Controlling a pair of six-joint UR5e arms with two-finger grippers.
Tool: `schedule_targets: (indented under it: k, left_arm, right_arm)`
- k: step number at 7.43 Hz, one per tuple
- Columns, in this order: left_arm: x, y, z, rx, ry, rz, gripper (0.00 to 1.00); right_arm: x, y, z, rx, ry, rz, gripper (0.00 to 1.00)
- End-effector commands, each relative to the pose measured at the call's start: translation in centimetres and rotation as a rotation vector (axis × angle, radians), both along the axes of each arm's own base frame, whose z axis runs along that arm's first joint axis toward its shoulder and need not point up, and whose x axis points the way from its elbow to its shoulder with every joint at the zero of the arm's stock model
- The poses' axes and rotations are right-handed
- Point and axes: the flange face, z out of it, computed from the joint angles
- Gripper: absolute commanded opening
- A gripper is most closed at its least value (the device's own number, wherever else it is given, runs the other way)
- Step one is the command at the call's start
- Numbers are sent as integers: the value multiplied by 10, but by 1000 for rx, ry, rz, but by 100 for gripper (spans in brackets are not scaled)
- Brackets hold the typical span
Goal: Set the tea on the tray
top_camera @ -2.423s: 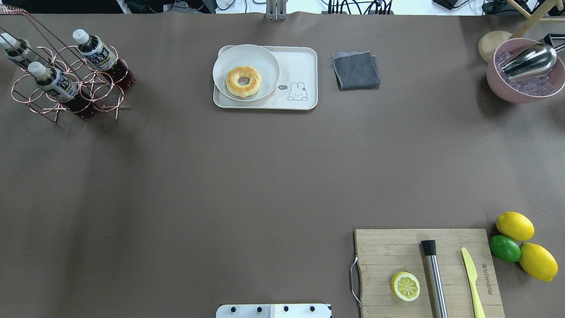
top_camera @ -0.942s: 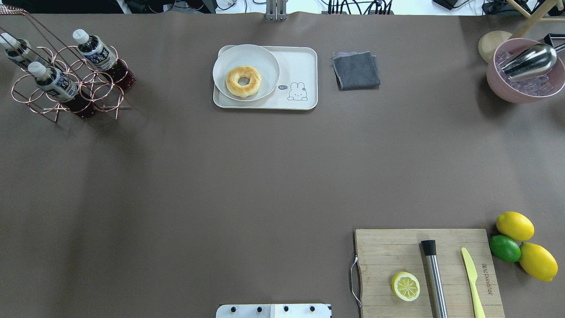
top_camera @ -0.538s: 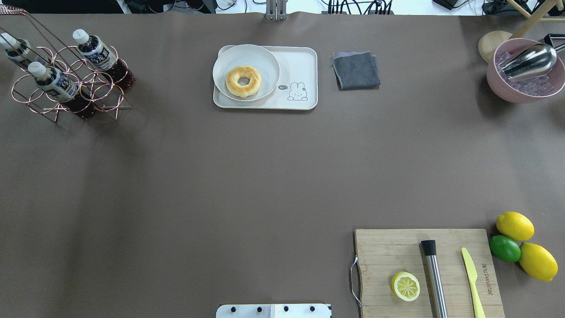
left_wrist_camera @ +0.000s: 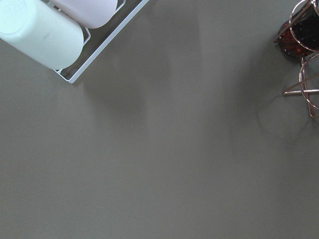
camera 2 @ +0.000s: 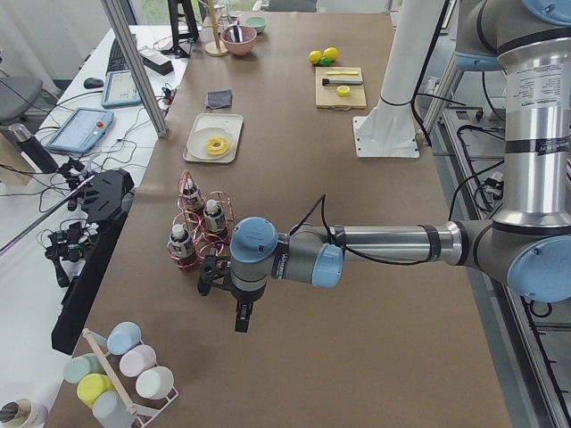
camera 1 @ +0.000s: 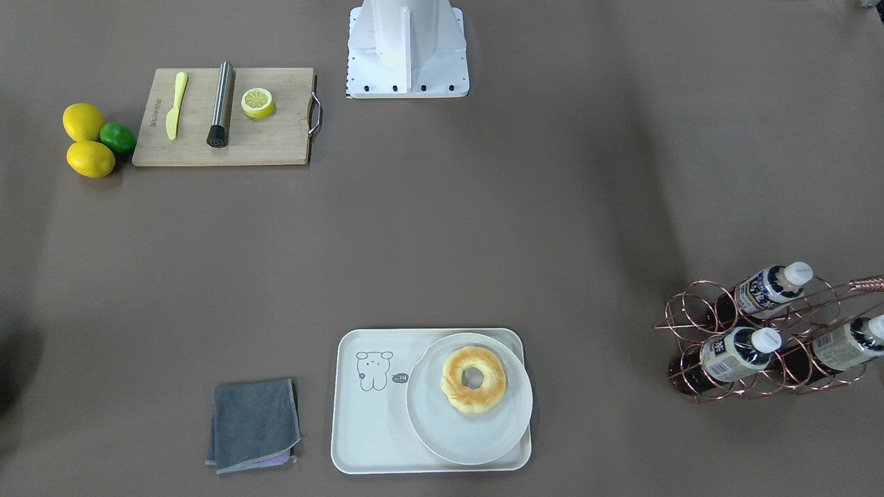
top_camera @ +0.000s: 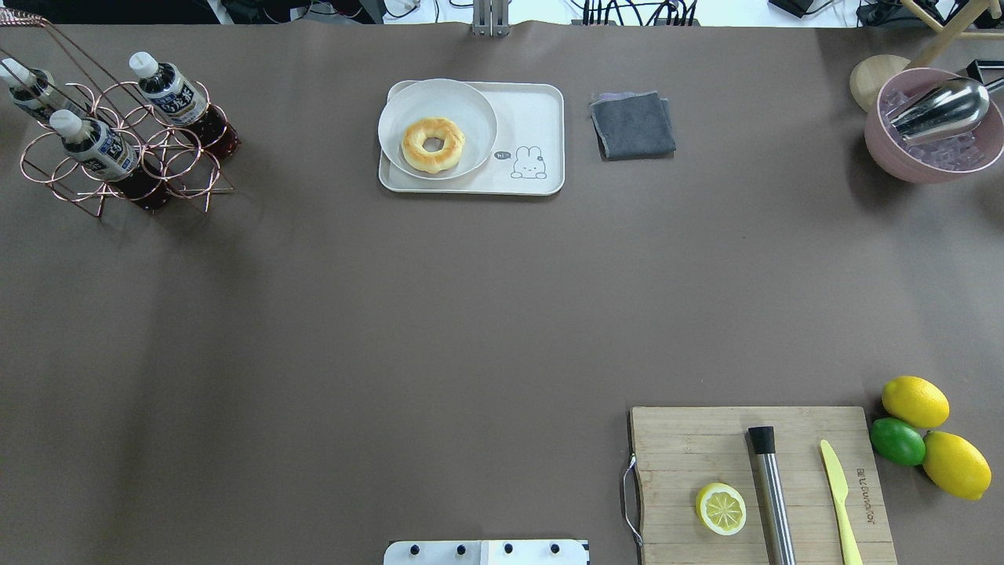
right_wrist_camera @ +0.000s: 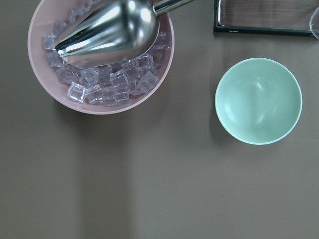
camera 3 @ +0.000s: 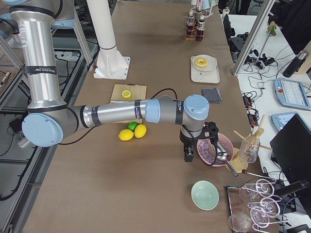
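Note:
Three tea bottles lie tilted in a copper wire rack (top_camera: 125, 157) at the table's far left: one (top_camera: 171, 92) nearest the tray, one (top_camera: 96, 147) in front, one (top_camera: 31, 90) at the edge. They also show in the front-facing view (camera 1: 737, 352). The cream tray (top_camera: 535, 118) with the line-drawn animal sits at the far middle, and a round plate (top_camera: 471, 110) with a doughnut covers its left half. My left gripper (camera 2: 243, 317) hangs near the rack, off its outer end. My right gripper (camera 3: 188, 155) hangs beside a pink bowl. I cannot tell whether either is open or shut.
A grey cloth (top_camera: 632, 124) lies right of the tray. The pink ice bowl (top_camera: 878, 145) with a metal scoop stands far right. A cutting board (top_camera: 682, 447) holds a lemon half, a muddler and a knife, with lemons and a lime (top_camera: 898, 441) beside it. A green bowl (right_wrist_camera: 258, 100) and a rack of cups (left_wrist_camera: 45, 35) lie near the table's ends.

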Motion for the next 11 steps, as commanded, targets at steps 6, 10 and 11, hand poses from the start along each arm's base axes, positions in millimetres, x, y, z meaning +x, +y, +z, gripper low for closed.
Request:
schedule_targets:
  k: [6,10,11]
  left_arm:
    - [0,0,0,1,-5,-1,98]
    - [1,-5,-8,15,2,1,98]
    - [17,-7,-9,23,2,31,98]
  right_arm:
    - [0,0,-1,3,0,0,100]
    - [0,0,-1,3,3,0,100]
    - [0,0,-3,6,3,0,100]
